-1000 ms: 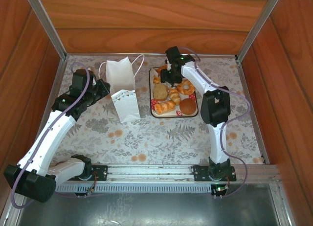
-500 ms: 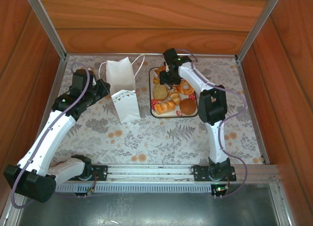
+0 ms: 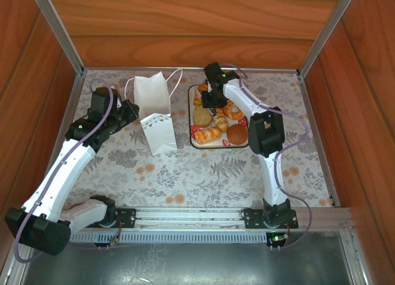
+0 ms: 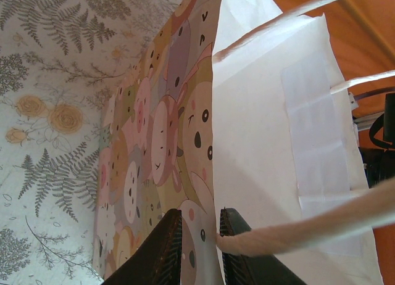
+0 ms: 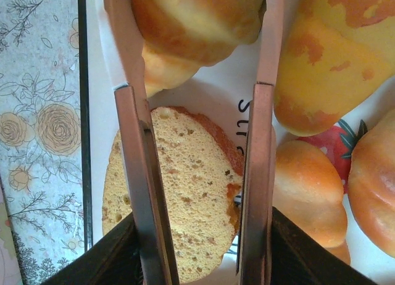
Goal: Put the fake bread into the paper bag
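The fake bread (image 3: pixel 219 121) lies together on the strawberry tray (image 3: pixel 221 147), just right of the paper bag (image 3: pixel 151 95); no piece seen in the bag. The pieces look like light toys, probably foam or hollow. The croissants are glossy and rounded, so likely to squirt out of thin blades. The slice (image 5: pixel 176 205) has a matte, porous face and flat crust edges. It is probably the surer hold, taken across the crust.

The right fingers (image 3: pixel 213 100) clamp the metal tongs (image 5: pixel 133 149). The blades stand apart, straddling the slice and the end of a croissant (image 5: pixel 197 20), closed on neither. The left fingers (image 3: pixel 132 110) pinch the bag's wall near its rim, apparently keeping the mouth open above the tabletop (image 3: pixel 203 174).

The right wrist view gives the blade-to-pastry spacing, too small to read from overhead. The left wrist view shows the pinch and the bag's cartoon-face print. The overhead view gives the bag-to-tray layout.
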### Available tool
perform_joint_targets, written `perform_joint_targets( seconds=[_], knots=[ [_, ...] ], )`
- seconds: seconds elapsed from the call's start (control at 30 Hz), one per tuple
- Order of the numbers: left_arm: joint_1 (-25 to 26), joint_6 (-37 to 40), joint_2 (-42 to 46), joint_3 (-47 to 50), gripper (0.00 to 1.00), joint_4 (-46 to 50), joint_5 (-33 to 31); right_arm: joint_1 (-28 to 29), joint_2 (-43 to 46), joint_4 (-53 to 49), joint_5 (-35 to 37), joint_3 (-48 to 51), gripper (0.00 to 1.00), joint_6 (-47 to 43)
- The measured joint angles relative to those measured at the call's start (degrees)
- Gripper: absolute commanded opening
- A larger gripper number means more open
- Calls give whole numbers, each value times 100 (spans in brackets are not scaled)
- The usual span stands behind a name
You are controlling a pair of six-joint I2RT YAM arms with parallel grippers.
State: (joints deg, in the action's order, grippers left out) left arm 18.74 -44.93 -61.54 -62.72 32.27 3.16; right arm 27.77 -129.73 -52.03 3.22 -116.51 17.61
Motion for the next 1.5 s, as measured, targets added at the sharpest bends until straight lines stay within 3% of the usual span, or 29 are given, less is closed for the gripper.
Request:
perform_joint_targets(
  seconds=[1.0,1.5],
  knots=[
    [0,2,-70,-55,23,0,-9,0,2761,293,522,1537,41,-614],
    [0,15,-179,-136,23,0,-35,0,3982,164,369,1853,41,-1008]
  ],
)
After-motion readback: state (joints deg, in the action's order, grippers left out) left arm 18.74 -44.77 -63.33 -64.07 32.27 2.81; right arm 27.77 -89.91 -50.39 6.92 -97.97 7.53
